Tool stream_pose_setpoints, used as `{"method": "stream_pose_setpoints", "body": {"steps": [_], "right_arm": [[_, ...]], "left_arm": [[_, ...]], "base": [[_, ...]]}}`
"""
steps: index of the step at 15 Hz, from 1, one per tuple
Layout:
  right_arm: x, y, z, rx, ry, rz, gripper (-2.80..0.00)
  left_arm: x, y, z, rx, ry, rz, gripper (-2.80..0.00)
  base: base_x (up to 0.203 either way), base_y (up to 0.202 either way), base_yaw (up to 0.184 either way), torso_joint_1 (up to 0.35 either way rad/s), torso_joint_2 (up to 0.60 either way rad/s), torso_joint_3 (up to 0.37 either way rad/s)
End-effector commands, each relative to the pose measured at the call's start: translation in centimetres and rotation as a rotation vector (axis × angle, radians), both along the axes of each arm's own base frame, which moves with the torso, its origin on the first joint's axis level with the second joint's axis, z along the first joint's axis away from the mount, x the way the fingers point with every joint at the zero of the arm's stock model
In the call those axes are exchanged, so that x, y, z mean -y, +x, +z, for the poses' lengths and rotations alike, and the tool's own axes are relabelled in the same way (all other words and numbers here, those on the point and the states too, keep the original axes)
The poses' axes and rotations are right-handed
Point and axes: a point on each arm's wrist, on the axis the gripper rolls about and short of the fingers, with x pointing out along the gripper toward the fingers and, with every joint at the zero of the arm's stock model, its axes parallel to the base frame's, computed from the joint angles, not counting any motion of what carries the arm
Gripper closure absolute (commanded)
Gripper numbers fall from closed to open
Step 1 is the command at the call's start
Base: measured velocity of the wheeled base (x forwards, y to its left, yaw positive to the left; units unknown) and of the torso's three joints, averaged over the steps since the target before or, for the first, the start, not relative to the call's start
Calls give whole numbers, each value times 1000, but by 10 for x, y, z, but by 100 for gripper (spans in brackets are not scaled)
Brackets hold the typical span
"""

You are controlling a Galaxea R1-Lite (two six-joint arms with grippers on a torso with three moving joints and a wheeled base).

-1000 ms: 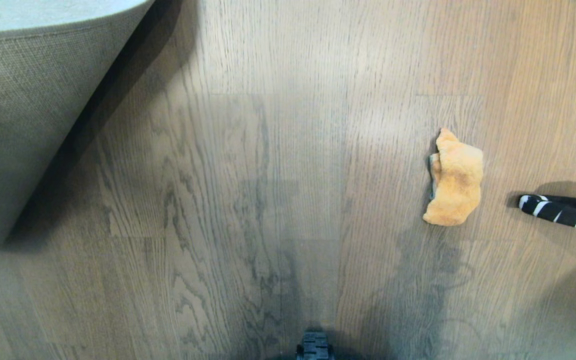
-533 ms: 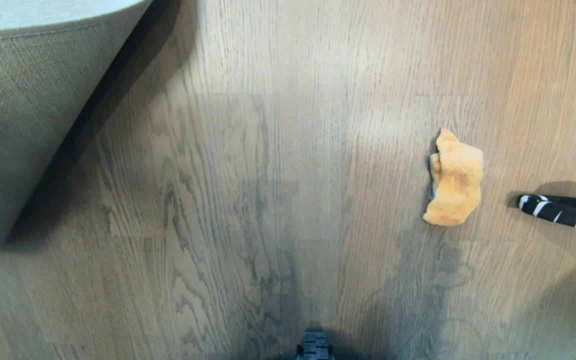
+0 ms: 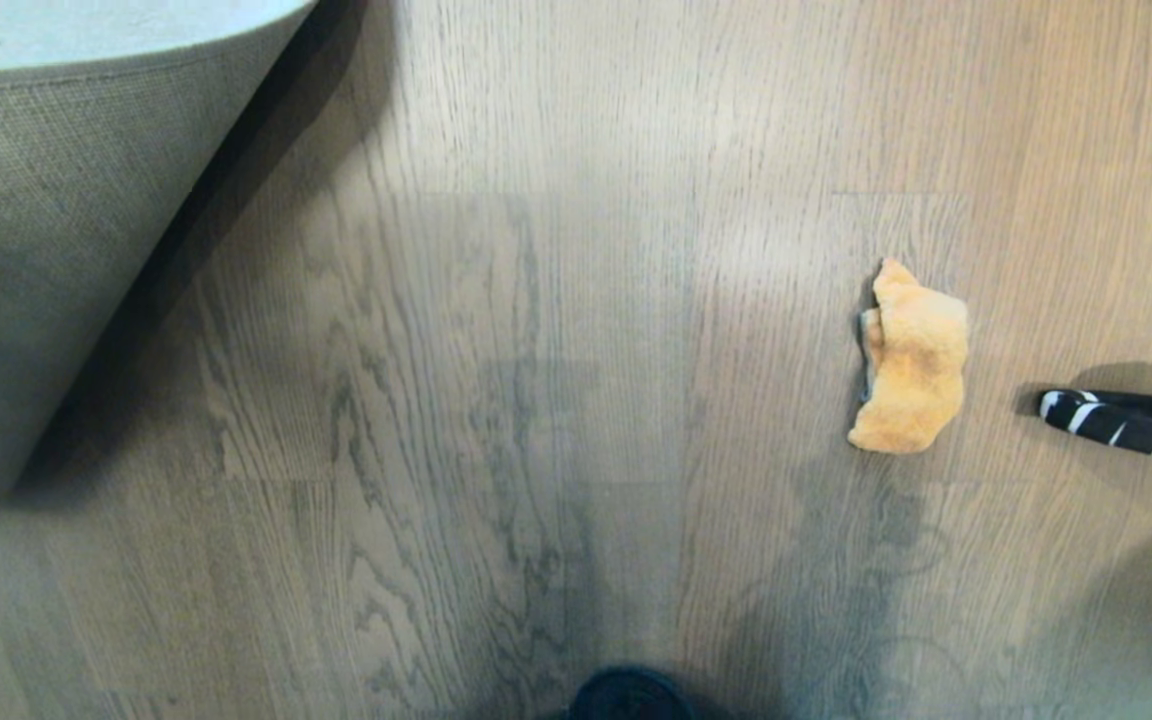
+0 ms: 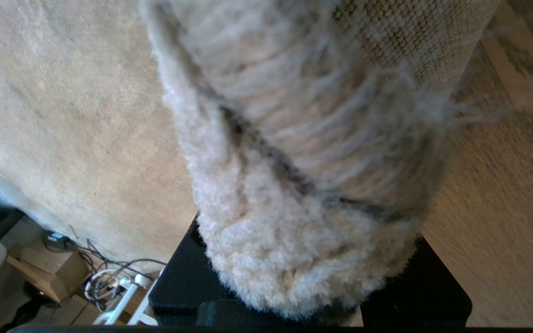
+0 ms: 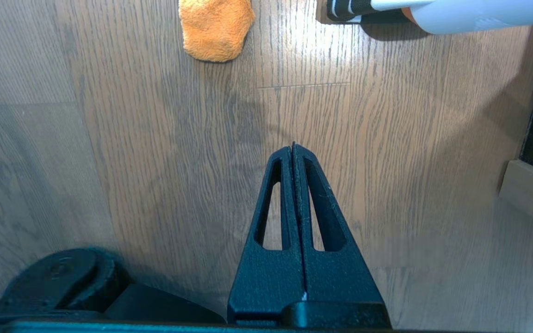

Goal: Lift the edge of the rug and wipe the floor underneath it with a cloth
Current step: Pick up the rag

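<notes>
gripping the lifted corner of the rug (image 4: 294,194), the left tool (image 4: 303,296) has its black jaws on either side of the fluffy pile edge, seen only in the left wrist view, where the ribbed tan backing curls over toward the camera and the rest of the rug spreads flat behind it. cables (image 4: 104,277) and white plastic parts lie on the floor beyond the rug's far edge.

in the head view the raised rug (image 3: 46,260) hangs at the upper left with its woven backing facing out, casting a dark shadow along the floor (image 3: 536,400) beside it. the brown planks under it lie bare, marked with darker grey streaks.

the cloth (image 3: 911,360), orange and crumpled, lies on the floor well to the right of the rug, touching nothing. just to its right a black-and-white striped handle (image 3: 1116,425) rests on the floor, its white body running out of view.

the right tool (image 5: 293,152) hovers over bare floor with its two black fingers pressed together, clenched on nothing. in its wrist view the cloth (image 5: 215,27) sits well apart from the tips, near the striped handle (image 5: 354,7). a wooden edge (image 5: 530,194) shows at the side.
</notes>
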Motion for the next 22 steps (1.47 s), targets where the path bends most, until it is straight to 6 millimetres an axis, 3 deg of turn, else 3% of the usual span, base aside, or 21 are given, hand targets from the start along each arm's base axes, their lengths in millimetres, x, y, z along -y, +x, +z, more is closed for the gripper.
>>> {"method": "stream_pose_setpoints", "body": {"steps": [1,12,22], "right_arm": [[0,0,0,1,1,0,0],[0,0,0,1,1,0,0],[0,0,0,1,1,0,0]], "left_arm": [[-1,0,0,-2,3,-1,0],[1,-2,1,5,4,2,0],[2,-10,-3,-16,-39,35,0]], "base": [[3,110,-7,2,0,3],[0,184,-3,4,2,2],[0,8,0,0,0,0]]}}
